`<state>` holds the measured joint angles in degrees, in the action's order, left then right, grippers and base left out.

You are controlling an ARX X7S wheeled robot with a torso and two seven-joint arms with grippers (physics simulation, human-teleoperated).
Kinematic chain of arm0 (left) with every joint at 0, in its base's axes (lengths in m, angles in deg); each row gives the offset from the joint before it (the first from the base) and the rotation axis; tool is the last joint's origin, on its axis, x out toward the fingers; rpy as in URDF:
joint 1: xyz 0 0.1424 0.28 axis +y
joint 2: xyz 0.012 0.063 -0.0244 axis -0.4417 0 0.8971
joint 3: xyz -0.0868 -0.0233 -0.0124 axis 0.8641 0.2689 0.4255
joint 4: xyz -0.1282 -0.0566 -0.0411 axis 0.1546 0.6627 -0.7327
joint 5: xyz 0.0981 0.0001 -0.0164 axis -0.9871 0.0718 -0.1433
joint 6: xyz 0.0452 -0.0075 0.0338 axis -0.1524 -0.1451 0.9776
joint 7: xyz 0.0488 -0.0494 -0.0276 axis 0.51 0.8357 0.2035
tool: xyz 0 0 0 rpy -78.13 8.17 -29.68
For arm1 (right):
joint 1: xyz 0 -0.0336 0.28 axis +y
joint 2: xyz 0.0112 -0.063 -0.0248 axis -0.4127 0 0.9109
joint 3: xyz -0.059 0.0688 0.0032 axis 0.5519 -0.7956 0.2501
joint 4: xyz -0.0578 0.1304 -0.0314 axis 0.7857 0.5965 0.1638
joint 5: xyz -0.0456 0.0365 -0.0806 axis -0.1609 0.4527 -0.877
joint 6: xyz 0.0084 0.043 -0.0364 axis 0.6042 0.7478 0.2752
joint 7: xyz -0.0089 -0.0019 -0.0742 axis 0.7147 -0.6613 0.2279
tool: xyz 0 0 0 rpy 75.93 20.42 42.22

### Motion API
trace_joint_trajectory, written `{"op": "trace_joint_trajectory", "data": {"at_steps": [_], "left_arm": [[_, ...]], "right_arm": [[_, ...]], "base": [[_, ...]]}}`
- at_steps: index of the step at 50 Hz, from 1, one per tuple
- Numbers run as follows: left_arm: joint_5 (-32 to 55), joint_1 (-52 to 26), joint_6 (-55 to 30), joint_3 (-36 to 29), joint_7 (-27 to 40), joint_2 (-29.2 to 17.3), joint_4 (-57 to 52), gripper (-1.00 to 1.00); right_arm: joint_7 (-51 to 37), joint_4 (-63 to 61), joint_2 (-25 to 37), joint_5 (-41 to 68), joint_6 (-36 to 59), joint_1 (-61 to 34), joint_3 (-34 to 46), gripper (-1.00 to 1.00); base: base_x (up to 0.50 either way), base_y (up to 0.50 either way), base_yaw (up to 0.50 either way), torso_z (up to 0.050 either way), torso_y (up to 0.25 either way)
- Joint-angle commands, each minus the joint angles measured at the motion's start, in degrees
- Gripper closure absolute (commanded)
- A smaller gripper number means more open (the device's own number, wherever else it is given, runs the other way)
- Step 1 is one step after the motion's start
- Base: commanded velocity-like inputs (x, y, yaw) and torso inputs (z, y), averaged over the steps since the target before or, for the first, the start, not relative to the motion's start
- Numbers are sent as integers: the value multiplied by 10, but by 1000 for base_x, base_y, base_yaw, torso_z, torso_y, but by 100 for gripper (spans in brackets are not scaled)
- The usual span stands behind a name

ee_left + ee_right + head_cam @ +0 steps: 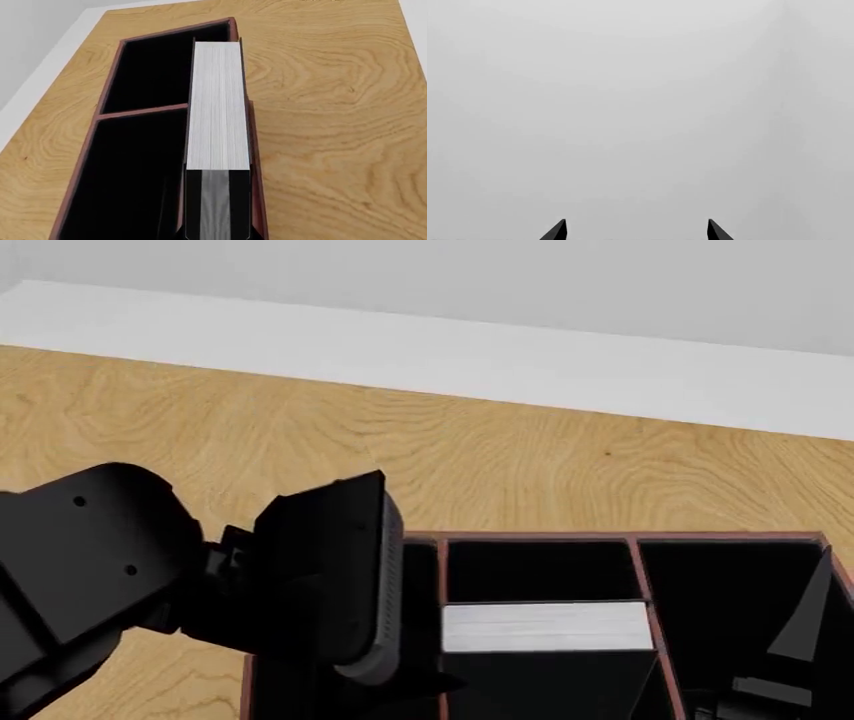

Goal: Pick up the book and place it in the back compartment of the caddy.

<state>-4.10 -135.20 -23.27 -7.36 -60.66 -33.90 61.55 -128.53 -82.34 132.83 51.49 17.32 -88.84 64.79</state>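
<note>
My left gripper point(217, 234) is shut on the near end of the book point(219, 105). The book is a narrow block with a white-grey lined page edge, and it reaches away from the fingers along one pinkish-brown wall of the caddy point(107, 90). In the head view the book point(545, 628) spans the middle section of the caddy point(638, 570), and a smaller black section lies open behind it. I cannot tell whether the book touches the caddy. My right gripper point(636, 231) is open, with nothing but blank grey in front of it.
The caddy rests on a wooden table point(400, 450) whose far edge meets a white ledge point(467, 350). My bulky black left arm point(107, 560) covers the caddy's left part. A dark angular shape point(801, 630) stands over the caddy's right section.
</note>
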Motion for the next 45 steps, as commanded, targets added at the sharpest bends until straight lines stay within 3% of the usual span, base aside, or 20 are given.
{"op": "trace_joint_trajectory", "data": {"at_steps": [1, 45], "left_arm": [[6, 5, 20, 8, 13, 12, 21, 100], [-27, 21, 91, -30, 7, 53, 120, 100]], "right_arm": [[2, 0, -2, 2, 4, 0, -2, -100], [-1, 8, 1, -4, -14, 16, -5, -100]], "base": [[0, 0, 0, 0, 0], [0, 0, 0, 0, 1]]}}
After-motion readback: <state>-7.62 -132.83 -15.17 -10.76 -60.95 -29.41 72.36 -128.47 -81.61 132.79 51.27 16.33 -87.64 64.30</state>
